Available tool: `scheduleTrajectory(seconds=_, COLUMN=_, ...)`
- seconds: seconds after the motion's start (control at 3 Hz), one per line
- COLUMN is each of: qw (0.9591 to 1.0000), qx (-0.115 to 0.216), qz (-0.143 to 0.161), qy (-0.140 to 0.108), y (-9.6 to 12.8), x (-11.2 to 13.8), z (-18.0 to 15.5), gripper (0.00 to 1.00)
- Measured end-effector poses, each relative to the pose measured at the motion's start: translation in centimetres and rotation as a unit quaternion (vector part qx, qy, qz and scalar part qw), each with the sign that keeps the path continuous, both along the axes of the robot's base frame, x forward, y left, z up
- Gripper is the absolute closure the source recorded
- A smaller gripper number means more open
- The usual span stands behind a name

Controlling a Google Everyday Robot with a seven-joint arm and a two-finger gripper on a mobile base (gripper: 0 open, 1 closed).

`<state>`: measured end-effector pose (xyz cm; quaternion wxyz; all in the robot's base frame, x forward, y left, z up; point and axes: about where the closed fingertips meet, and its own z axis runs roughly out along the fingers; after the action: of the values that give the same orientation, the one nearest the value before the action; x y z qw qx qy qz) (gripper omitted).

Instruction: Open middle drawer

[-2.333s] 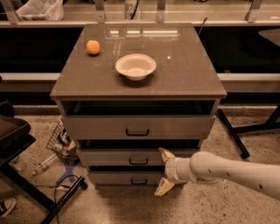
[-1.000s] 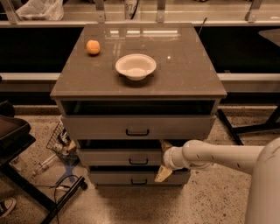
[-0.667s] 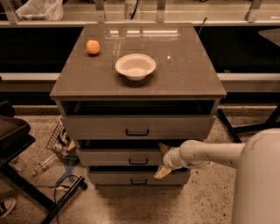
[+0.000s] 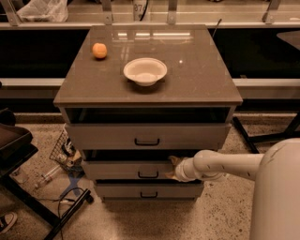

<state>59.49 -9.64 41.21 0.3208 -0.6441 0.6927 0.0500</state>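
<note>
1. A grey-brown desk (image 4: 206, 84) with three drawers in its front is seen from above and in front, standing on a speckled floor.
2. On the top, an orange (image 4: 99, 50) sits near the far left corner, and a white bowl (image 4: 145, 71) sits near the middle, well apart from it.
3. Beyond the far edge, a crumpled plastic bag (image 4: 42, 9) lies on a shelf toward the left.
4. On the floor beside the desk's left edge are a small wire basket (image 4: 63, 149) of clutter and a dark cable (image 4: 70, 204), with a black stand (image 4: 16, 143) further left.
5. The top drawer (image 4: 108, 136) is the tallest and has a thin black bar handle. Its front hangs over the dark gap above the drawer below.
6. The middle drawer (image 4: 122, 169) sits under it, with a thin black bar handle (image 4: 148, 175) at its centre. The bottom drawer (image 4: 122, 191) lies lowest.
7. A white arm (image 4: 229, 165) reaches in from the right, below the desk's front right corner, across the right part of the middle drawer's front.
8. The gripper (image 4: 172, 168) is at that front, just to the right of the bar handle and not on it. Its two tan fingers are spread apart, one near the front's upper edge and one near its lower edge, holding nothing.
9. The robot's rounded white body (image 4: 276, 197) fills the lower right corner.
</note>
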Motion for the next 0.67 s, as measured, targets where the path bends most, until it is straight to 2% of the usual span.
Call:
scheduleTrajectory(seconds=0.33, qw=1.0000, qx=0.000, qz=0.000, qy=0.000, y=-0.01, x=-0.07, z=0.17, gripper=0.87)
scheduleTrajectory(seconds=0.67, qw=1.0000, qx=0.000, qz=0.000, qy=0.000, y=-0.01, x=-0.08, z=0.27, gripper=1.00)
